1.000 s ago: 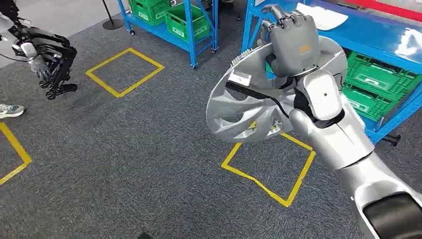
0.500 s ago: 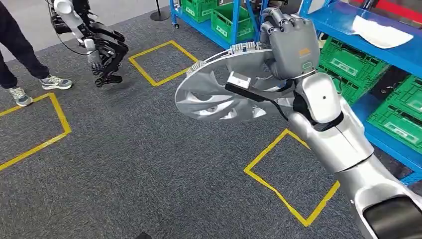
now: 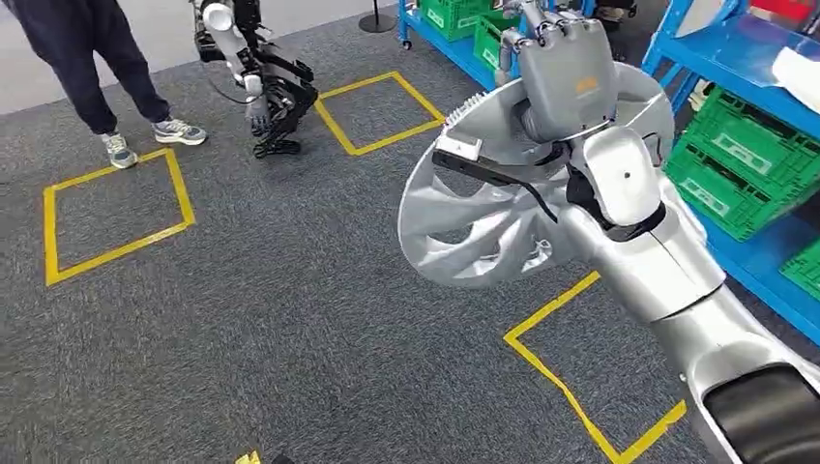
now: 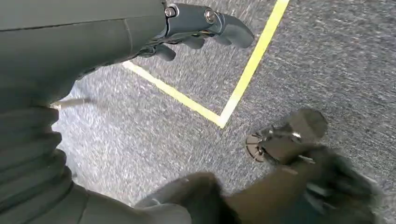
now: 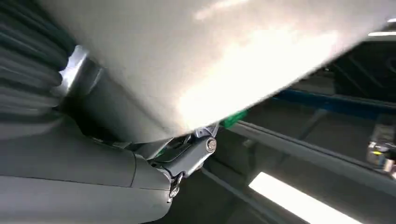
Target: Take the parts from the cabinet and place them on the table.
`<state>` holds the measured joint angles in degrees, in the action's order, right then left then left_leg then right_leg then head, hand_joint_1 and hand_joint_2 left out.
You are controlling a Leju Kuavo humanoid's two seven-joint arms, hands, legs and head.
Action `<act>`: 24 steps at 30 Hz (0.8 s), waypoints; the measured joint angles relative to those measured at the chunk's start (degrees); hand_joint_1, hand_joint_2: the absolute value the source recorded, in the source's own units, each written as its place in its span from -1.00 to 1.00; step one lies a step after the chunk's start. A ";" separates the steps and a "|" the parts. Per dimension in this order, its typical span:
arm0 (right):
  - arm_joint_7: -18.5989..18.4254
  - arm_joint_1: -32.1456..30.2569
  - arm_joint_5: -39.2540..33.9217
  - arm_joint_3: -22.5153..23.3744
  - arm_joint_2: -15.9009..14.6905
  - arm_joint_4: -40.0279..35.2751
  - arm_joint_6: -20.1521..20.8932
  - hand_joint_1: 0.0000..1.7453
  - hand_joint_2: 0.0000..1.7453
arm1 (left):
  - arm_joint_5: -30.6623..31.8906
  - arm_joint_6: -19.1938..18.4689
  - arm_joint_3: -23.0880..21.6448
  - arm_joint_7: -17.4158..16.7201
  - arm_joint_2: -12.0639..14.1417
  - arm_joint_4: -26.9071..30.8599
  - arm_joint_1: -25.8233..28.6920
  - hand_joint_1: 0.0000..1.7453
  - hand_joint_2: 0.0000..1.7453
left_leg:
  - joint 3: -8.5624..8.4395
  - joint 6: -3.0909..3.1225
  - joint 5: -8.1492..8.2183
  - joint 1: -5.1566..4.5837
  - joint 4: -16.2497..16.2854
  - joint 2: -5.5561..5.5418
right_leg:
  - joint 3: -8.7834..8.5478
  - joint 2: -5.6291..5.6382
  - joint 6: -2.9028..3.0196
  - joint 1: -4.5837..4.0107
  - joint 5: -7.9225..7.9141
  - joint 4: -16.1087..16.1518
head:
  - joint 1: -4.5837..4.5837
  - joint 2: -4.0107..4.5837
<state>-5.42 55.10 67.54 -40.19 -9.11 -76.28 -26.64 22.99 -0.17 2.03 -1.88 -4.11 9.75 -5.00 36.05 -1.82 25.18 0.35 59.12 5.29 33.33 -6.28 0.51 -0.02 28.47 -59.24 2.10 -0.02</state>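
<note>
- Silver plastic wheel cover (image 3: 503, 208) is held up in front of the robot, gripped at its upper rim by the right hand (image 3: 566, 72), fingers curled over the edge.
- The left hand (image 4: 201, 28) hangs over grey carpet (image 3: 271, 319) with fingers loosely curled, holding nothing visible.
- Blue racks with green crates (image 3: 740, 174) stand close on the right.
- The step in hand looks like carrying; no surface is in sight, so the next move calls for finding it while keeping the cover steady.
</note>
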 joint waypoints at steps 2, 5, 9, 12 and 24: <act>0.04 0.12 0.02 -0.07 0.11 0.00 -0.02 1.00 1.00 | 0.00 0.00 0.04 -0.07 0.00 -0.04 0.04 -1.00 1.00 | 0.52 0.85 -0.01 -0.17 0.22 -1.62 | -0.24 -1.21 -0.46 -0.21 -0.13 0.38 | -0.17 0.02; 0.04 0.30 -0.04 -0.09 0.09 0.00 0.13 1.00 1.00 | 0.00 0.02 0.09 -0.20 -0.13 -0.02 0.11 -1.00 1.00 | 0.40 1.97 -0.54 0.11 -0.31 -3.92 | 0.11 2.08 -1.49 0.52 1.73 -1.43 | -0.44 0.02; 0.11 0.32 -0.52 -0.11 -0.24 0.22 0.07 1.00 1.00 | 0.00 0.46 0.20 -1.07 -0.04 -0.02 -0.31 -1.00 1.00 | 0.76 2.77 -0.83 -0.02 -0.24 -7.20 | 8.03 6.23 -1.45 0.55 8.67 -17.76 | -0.74 0.00; 0.15 0.17 -0.52 -0.33 -0.24 0.24 0.02 1.00 1.00 | 0.02 0.59 0.20 -1.88 -0.09 -0.04 -0.16 -1.00 1.00 | 0.88 2.54 -0.97 -0.01 0.11 -9.93 | 4.96 6.62 -0.98 0.62 3.18 -10.61 | -0.79 0.02; -0.17 0.73 -0.33 -0.98 -0.07 -0.09 -0.20 1.00 1.00 | 1.12 1.16 0.22 -4.33 -0.26 -0.04 -0.43 -1.00 1.00 | 9.61 -0.98 6.16 0.23 16.44 -5.74 | 0.08 4.17 1.53 0.62 -0.67 0.29 | 0.09 0.00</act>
<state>-5.60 55.83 67.21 -41.18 -9.18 -76.37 -26.84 24.11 0.98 2.25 -6.21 -4.37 9.70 -5.43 45.66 -2.79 31.34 0.57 75.56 -0.45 33.41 -2.11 2.04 0.60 27.80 -58.95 2.19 -0.02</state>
